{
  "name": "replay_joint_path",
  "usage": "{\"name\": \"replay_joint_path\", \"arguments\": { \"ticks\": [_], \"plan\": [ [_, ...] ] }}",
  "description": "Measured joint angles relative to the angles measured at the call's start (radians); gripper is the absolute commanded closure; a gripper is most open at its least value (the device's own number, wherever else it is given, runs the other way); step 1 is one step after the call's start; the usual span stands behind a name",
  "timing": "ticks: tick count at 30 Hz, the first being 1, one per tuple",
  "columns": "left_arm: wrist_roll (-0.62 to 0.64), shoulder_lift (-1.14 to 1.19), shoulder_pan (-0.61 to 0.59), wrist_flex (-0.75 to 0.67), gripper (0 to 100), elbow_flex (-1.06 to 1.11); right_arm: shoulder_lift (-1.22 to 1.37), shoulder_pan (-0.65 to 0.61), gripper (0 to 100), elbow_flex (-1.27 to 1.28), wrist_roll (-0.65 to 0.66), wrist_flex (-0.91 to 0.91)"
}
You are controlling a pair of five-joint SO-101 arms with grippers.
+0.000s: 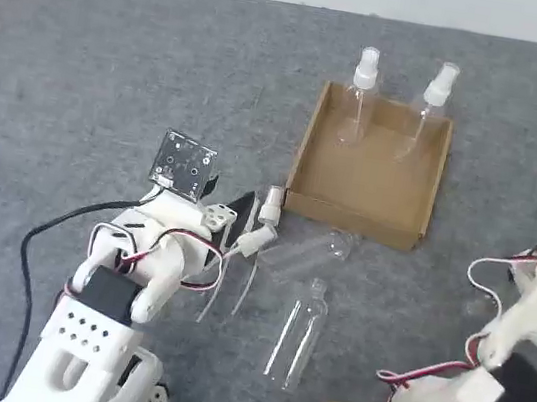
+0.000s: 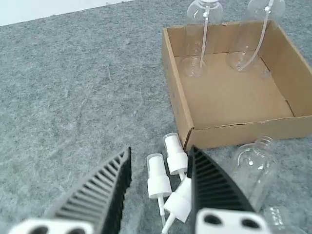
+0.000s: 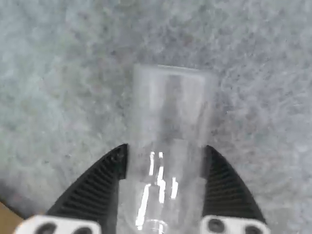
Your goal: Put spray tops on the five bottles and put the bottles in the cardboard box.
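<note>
Hovering low over the grey felt counter [image 1: 117,67], the left pincer [image 2: 160,151] has its jaws apart with three loose spray tops [image 2: 159,184] lying between and just beyond them, all close beside the near corner of the cardboard box [image 1: 301,155]. These tops look tiny and very light, with a hard ribbed collar and a thin, bendy dip tube. The collar is the likely place to take hold; a pinch on the tube would probably let it twist or flick away.

Further right, two uncapped bottles lie on their sides: one [image 1: 328,245] just beside the box's front wall, another [image 1: 296,339] nearer the arms. Inside the box, against its far wall, stand two capped bottles [image 1: 358,98].

At the right, the right pincer [image 3: 165,147] is opening around the body of a fifth clear bottle [image 3: 168,107], down at the felt. That thin plastic seems light, slick and a little squeezable, so a moderate mid-body grip should suit it.
</note>
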Motion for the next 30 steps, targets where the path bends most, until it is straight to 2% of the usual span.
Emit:
{"name": "replay_joint_path", "arguments": {
  "ticks": [3,6,11,14,17,26,30],
  "plan": [
    [0.000,0.000,0.000,0.000,83,0.000,0.003,-0.026,60.1,-0.011,0.011,0.005],
    [0.000,0.000,0.000,0.000,83,0.000,0.003,-0.069,59.4,-0.041,0.068,0.048],
    [0.000,0.000,0.000,0.000,83,0.000,0.003,-0.110,67.7,-0.153,0.193,0.183],
    [0.000,0.000,0.000,0.000,83,0.000,0.003,-0.110,71.5,-0.250,0.361,0.264],
    [0.000,0.000,0.000,0.000,83,0.000,0.003,-0.109,72.3,-0.341,0.632,0.333],
    [0.000,0.000,0.000,0.000,83,0.000,0.003,-0.098,72.0,-0.368,1.656,0.491],
    [0.000,0.000,0.000,0.000,83,0.000,0.003,-0.063,72.0,-0.305,1.984,0.499]
  ]
}}
